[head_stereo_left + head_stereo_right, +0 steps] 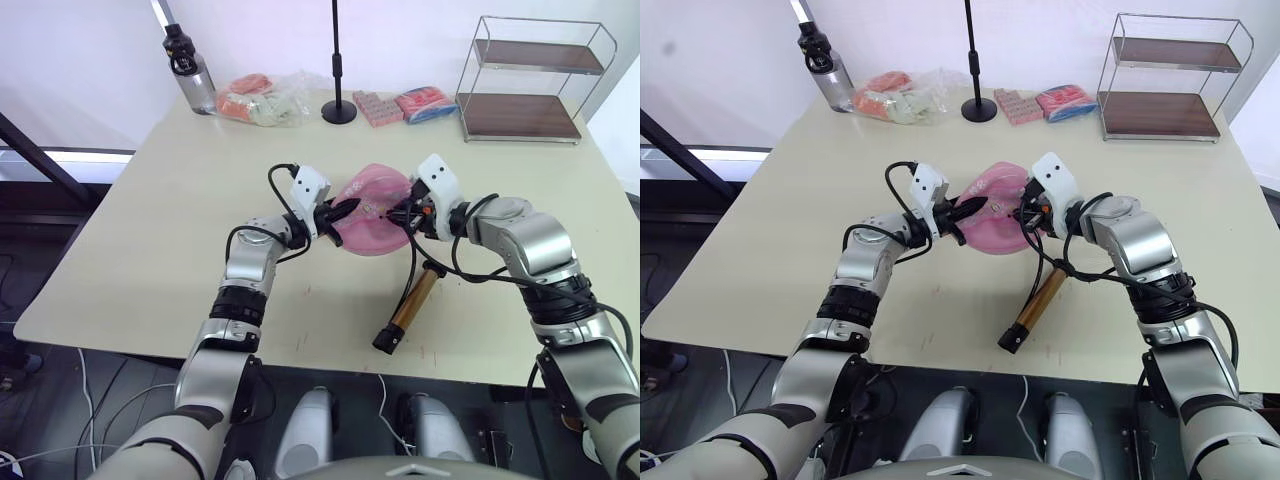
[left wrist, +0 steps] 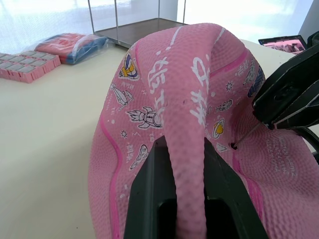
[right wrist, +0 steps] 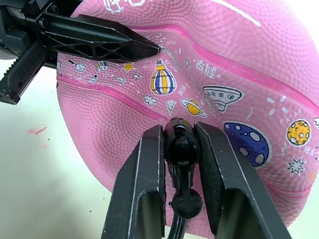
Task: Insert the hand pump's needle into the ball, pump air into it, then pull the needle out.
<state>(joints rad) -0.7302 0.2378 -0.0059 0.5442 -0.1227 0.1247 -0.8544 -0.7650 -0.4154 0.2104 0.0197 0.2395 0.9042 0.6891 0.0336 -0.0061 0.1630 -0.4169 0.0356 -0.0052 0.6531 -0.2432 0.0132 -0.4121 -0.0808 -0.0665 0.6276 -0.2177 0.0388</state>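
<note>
Flattened pink ball (image 1: 372, 212) is held up off the worktop (image 1: 140, 240) mid-scene, pinched between both arms. Left tool (image 2: 185, 164) is clamped narrow on a raised fold of the ball's skin, a finger (image 2: 144, 199) on each side of the ridge. Right tool (image 3: 180, 144) is closed on the black fitting of the needle (image 2: 245, 135), hose (image 1: 410, 270) trailing down behind it. In the left wrist view the thin metal pin runs from the right tool straight to the dark valve dot (image 2: 233, 146); the tip looks to be at or just inside the hole, depth can't be judged. Pump (image 1: 412, 305) lies flat on the worktop just beside the ball on the robot's side, gold barrel bare, nothing gripping it. Progress: insertion is under way or barely done, ball is clearly not inflated, so pumping and pulling the needle out are both left. Pumping will likely need a tool freed for the pump, which is awkward with both occupied. Behind the ball, well apart: bottle (image 1: 190, 70), plastic bag of stuff (image 1: 262, 100), black stand (image 1: 339, 110), wire shelf (image 1: 530, 80).
</note>
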